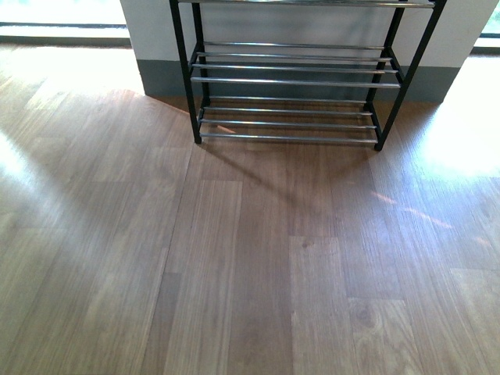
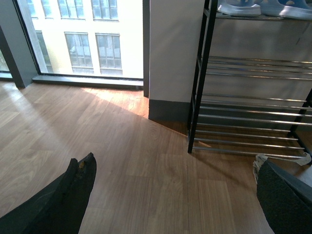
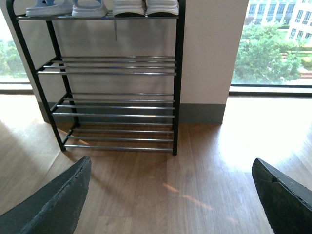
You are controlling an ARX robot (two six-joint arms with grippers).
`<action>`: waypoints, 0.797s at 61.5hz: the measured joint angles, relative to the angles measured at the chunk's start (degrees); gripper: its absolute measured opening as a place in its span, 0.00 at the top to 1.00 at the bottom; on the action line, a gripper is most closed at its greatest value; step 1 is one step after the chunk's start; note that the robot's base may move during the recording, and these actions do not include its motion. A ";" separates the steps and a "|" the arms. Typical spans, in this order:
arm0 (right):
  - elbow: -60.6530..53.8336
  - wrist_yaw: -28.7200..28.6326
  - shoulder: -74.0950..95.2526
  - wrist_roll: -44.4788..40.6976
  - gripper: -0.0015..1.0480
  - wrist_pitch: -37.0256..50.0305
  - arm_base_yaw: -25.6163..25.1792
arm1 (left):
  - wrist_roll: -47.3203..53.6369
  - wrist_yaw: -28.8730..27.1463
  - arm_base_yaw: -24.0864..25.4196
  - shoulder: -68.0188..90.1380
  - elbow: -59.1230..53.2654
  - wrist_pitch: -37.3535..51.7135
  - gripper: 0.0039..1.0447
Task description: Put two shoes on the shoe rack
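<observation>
both white-soled shoes (image 3: 145, 7) sit on the shoe rack's (image 3: 178, 73) upper shelf beside pale blue sandals (image 3: 68, 7). left end effector (image 2: 170, 190) and right end effector (image 3: 170, 195) both spread wide, empty, above the wooden floor (image 1: 250, 266).

- Shoe rack (image 1: 289, 78): top cut off by frame edge in front view.
- Shoes (image 3: 145, 7) on upper shelf: only white soles visible, uppers cropped.
</observation>
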 joint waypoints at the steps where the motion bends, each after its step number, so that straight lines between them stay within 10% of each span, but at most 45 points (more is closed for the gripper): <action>1: 0.00 0.02 0.00 -0.02 0.09 0.00 0.00 | 0.00 0.02 0.00 0.00 0.00 0.00 0.09; 49: 0.00 0.04 0.02 0.00 0.09 0.00 0.00 | 0.00 -0.02 0.00 0.00 0.00 0.00 0.09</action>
